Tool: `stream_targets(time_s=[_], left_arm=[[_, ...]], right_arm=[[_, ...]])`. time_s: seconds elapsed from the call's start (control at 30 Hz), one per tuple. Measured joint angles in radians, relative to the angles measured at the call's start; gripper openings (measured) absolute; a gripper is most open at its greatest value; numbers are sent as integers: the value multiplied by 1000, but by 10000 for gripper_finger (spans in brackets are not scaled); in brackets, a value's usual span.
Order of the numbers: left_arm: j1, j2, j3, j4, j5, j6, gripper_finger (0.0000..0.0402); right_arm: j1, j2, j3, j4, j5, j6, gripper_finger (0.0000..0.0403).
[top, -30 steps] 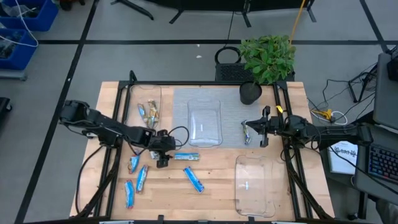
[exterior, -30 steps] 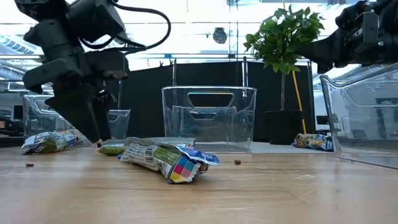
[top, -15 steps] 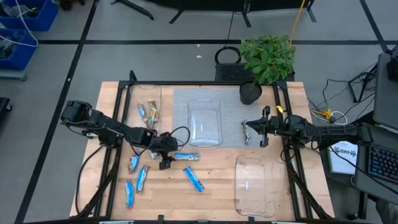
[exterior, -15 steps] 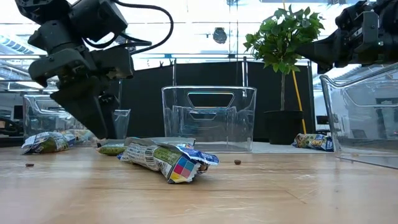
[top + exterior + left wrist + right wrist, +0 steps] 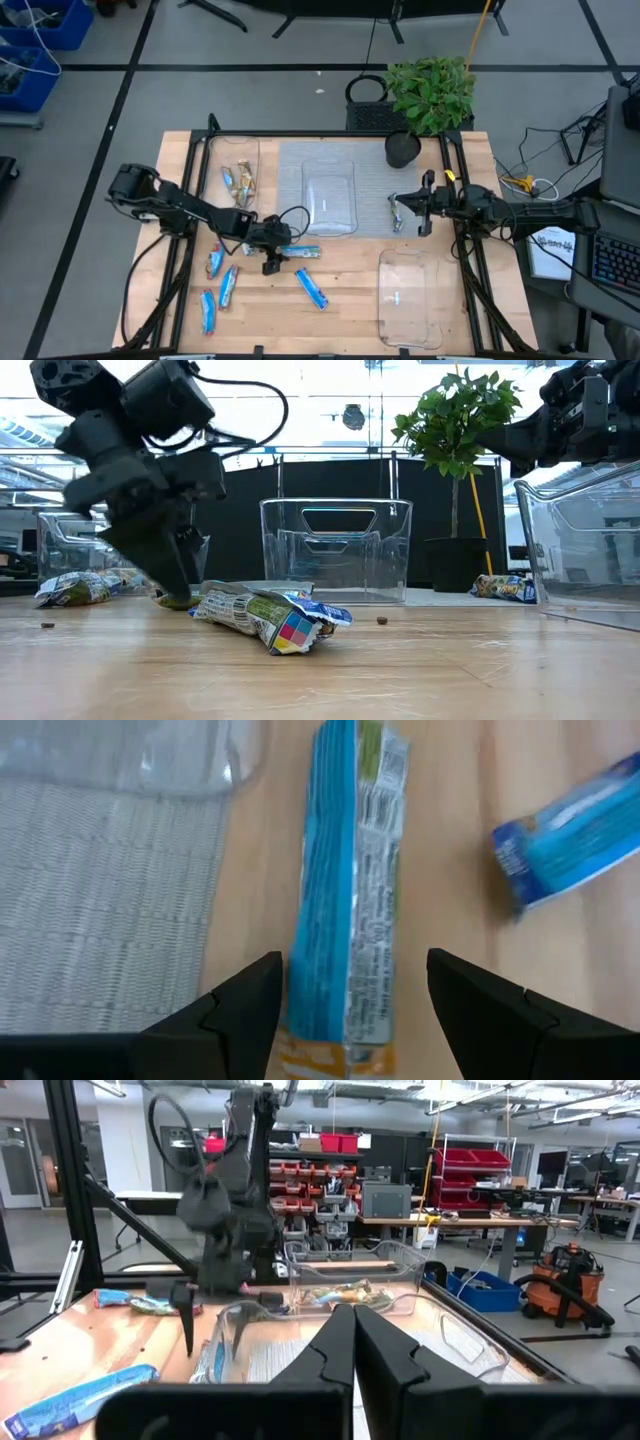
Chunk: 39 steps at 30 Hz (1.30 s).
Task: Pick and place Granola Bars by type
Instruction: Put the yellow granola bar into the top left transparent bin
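**Left claw spread over a blue bar**

Left gripper [image 5: 350,1005] hangs low over the wooden table [image 5: 350,300], its two dark fingers [image 5: 235,1010] spread wide on either side of a shiny blue wrapped granola bar [image 5: 345,910] that lies flat between them, ungripped. Just beyond it sits a clear plastic rectangular tray [image 5: 329,197] on a grey woven mat [image 5: 100,910]; another blue bar [image 5: 311,288] lies near. More blue bars [image 5: 218,285] lie to the left of the claw. Right gripper [image 5: 397,212] waits above the mat's far side, fingers pressed together.
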Motion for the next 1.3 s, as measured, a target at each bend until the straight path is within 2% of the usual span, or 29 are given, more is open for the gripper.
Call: stream_targets(time_s=[0.23,0.33,0.43,0.67,0.7,1.07,1.3], left_arm=[[0,24,1,15,-10,43,252],[1,9,-1,5,-6,51,236],[2,-3,-2,-4,0,52,190],[1,-12,-3,2,28,90,31],[3,-12,-3,2,30,94,19],[-33,-23,-2,-15,33,123,6],[-81,-162,-3,-56,-13,161,5]], right_arm=[[0,2,-1,5,-1,2,0],[0,2,-1,5,0,2,0],[0,2,-1,5,0,2,0],[0,2,-1,4,0,10,0],[0,2,-1,4,0,11,0],[0,2,-1,3,1,10,0],[0,2,-1,5,2,-11,0]])
